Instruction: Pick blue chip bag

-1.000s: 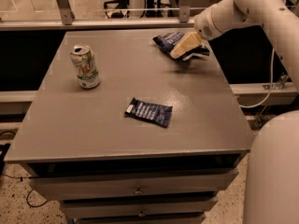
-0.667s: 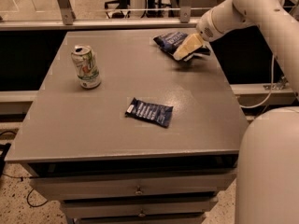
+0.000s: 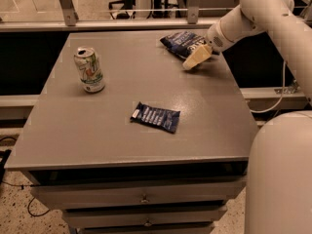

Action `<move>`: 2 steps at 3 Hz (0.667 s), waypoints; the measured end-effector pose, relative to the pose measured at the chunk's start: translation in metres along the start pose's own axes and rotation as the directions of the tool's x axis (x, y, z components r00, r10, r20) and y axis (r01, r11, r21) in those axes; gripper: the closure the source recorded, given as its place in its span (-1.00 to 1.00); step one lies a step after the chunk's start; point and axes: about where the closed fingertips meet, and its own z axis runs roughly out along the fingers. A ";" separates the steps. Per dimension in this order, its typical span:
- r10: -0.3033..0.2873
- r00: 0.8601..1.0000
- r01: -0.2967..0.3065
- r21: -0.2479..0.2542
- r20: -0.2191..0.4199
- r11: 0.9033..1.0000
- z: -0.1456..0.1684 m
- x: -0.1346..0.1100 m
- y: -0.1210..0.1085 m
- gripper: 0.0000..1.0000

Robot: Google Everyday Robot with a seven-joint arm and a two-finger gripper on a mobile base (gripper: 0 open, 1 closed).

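Up at 1 o'clock on the surface [image 3: 117,145], tool [image 3: 197,57] sits at the blue chip bag's [image 3: 180,40] 4 o'clock edge; can't tell its grip state.

White arm [image 3: 273,13] reaches in from upper right, forearm sloping down-left to rounded wrist [image 3: 220,36]. Cream gripper [image 3: 197,57] at arm's end, angled down-left, right of centre in upper part of view. Bulky white body [image 3: 280,174] fills lower right corner.
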 end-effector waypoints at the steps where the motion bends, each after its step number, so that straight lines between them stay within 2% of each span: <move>1: -0.007 1.000 0.007 -0.016 0.007 1.000 -0.010 0.000 0.014 0.05; 2: -0.043 0.997 0.044 -0.011 0.067 0.999 -0.038 -0.018 0.027 0.69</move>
